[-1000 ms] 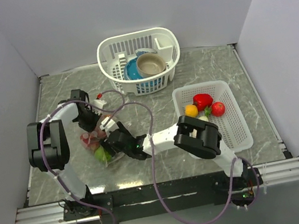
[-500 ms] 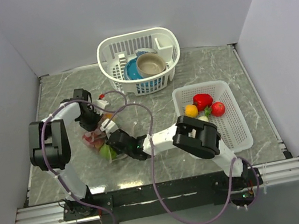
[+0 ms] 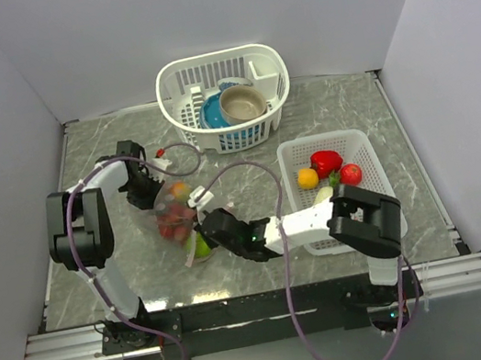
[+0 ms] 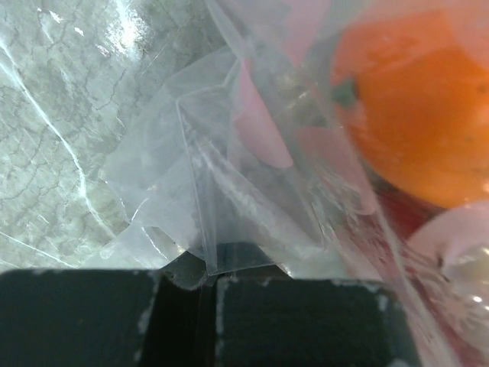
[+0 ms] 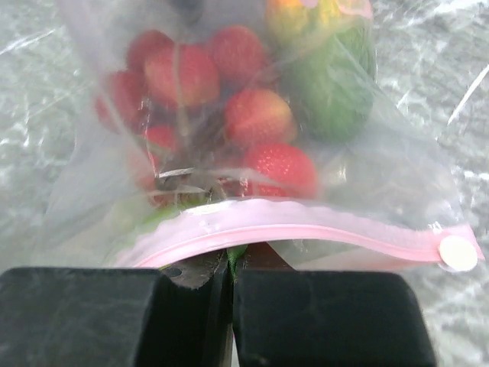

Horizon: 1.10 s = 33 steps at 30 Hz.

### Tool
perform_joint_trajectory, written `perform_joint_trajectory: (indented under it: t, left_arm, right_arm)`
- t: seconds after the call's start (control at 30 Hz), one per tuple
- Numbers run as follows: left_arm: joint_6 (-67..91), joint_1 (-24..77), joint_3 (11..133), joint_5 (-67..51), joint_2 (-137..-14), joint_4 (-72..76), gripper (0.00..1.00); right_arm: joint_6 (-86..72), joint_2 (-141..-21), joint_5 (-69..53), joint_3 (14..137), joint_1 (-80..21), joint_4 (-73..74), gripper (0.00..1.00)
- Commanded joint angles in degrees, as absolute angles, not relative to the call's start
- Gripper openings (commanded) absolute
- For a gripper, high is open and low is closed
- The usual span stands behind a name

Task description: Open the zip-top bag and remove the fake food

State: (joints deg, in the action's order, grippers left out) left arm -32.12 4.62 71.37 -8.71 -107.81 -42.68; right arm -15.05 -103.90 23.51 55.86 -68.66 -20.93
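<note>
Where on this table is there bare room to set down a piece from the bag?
Bare table shows at the far right corner, between the round basket and the wall; at the far left corner beside that basket; and along the near strip in front of the zip-top bag. It is crowded centre-left through to the mesh basket, where the left gripper pinches the bag and the right gripper holds the bunch of strawberries by its green stem.

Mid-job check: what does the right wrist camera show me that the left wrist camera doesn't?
Only the right wrist view: the mouth of the zip-top bag, with the pink zip strip running across it, a white round tab at its right end, red strawberries, a green piece, and the right gripper shut on their green stem just below the strip. Only the left wrist view: an orange fruit and the left gripper shut on a crumpled clear fold. Both: the bag holding fake food, closed fingers, the marble table.
</note>
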Motion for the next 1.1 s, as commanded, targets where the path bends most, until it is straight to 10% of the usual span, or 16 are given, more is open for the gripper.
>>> perform_joint_trajectory:
  t: [0.0, 0.57, 1.07]
  left_arm:
    - [-31.82, 3.52, 68.64, -9.23, -111.36, -41.66, 0.01]
    - [-30.85, 1.85, 70.05, -9.93, -111.18, -41.05, 0.01]
    - [-31.2, 1.85, 67.76, -10.81, -109.34, -40.96, 0.01]
  right_arm:
    - [-18.36, -98.88, 26.02, 53.09, -70.66, -19.17, 0.0]
    - [-30.76, -80.17, 29.88, 36.92, -76.55, -5.72, 0.0]
    - [-18.38, -62.95, 42.09, 49.57, -72.86, 6.59, 0.0]
